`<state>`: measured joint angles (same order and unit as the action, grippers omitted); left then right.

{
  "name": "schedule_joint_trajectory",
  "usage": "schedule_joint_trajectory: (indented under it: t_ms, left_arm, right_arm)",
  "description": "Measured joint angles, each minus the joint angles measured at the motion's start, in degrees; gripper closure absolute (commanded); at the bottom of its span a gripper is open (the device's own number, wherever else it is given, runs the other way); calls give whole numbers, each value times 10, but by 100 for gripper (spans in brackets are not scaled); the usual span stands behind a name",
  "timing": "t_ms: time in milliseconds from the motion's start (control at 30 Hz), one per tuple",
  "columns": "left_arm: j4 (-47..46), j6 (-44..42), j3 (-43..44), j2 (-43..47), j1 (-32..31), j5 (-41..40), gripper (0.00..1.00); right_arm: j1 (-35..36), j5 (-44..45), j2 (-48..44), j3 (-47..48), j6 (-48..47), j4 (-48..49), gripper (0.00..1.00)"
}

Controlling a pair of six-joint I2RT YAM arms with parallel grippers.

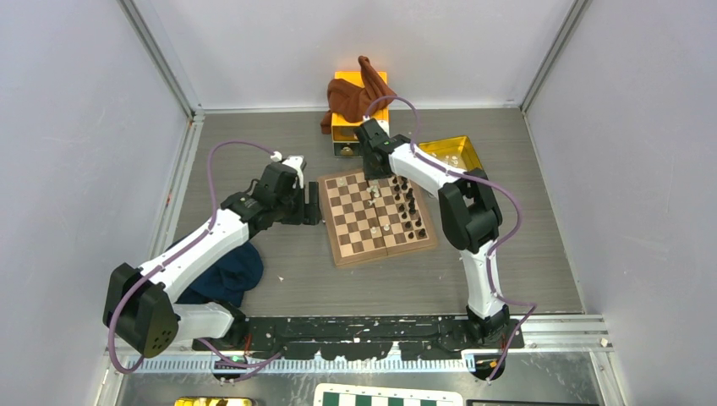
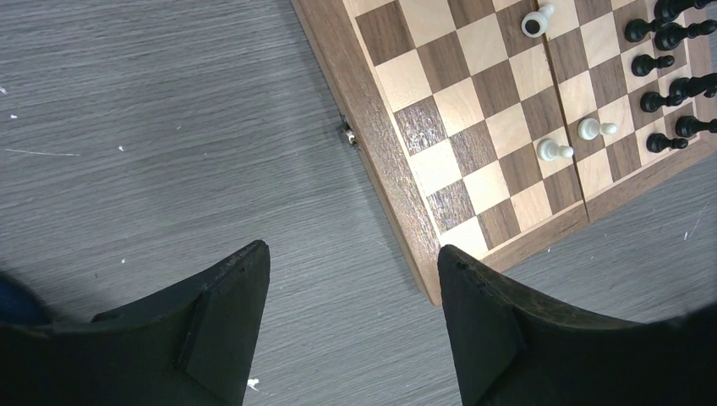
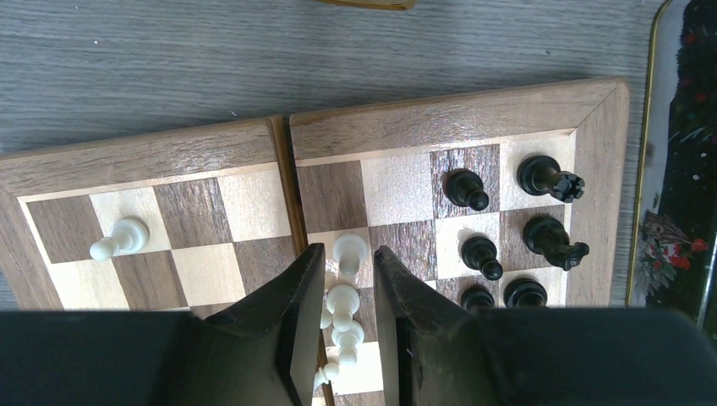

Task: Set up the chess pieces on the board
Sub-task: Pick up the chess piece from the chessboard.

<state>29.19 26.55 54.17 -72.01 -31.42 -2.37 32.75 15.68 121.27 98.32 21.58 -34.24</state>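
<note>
The board (image 1: 347,222) lies mid-table with dark chess pieces (image 1: 407,208) lined along its right side and a few white ones (image 1: 375,197) near the centre. My right gripper (image 3: 347,251) hangs over the board's far middle, its jaws narrowly apart around a row of white pieces (image 3: 342,302); a small gap shows on each side of them. Dark pieces (image 3: 480,254) stand to its right and a lone white pawn (image 3: 118,238) to its left. My left gripper (image 2: 351,254) is open and empty over the table beside the board's left edge (image 2: 397,194).
A yellow tray (image 1: 452,152) sits at the board's far right, its rim (image 3: 643,169) close to the dark pieces. An orange box with a brown cloth (image 1: 359,97) stands behind. A blue cloth (image 1: 228,275) lies by the left arm. A green-and-white board (image 1: 385,396) is at the near edge.
</note>
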Motion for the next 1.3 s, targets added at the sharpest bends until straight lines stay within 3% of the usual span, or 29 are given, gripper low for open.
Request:
schedule_joint_trajectory:
  t_ms: [367, 667, 1300]
  left_arm:
    - [0, 0, 0, -6, 0, 0, 27]
    - [0, 0, 0, -9, 0, 0, 27]
    - [0, -1, 0, 15, 1, -11, 26]
  right_arm:
    - [-2, -6, 11, 0, 1, 0, 78]
    - [-3, -7, 14, 0, 2, 1, 95]
    - [11, 7, 14, 73, -18, -22, 97]
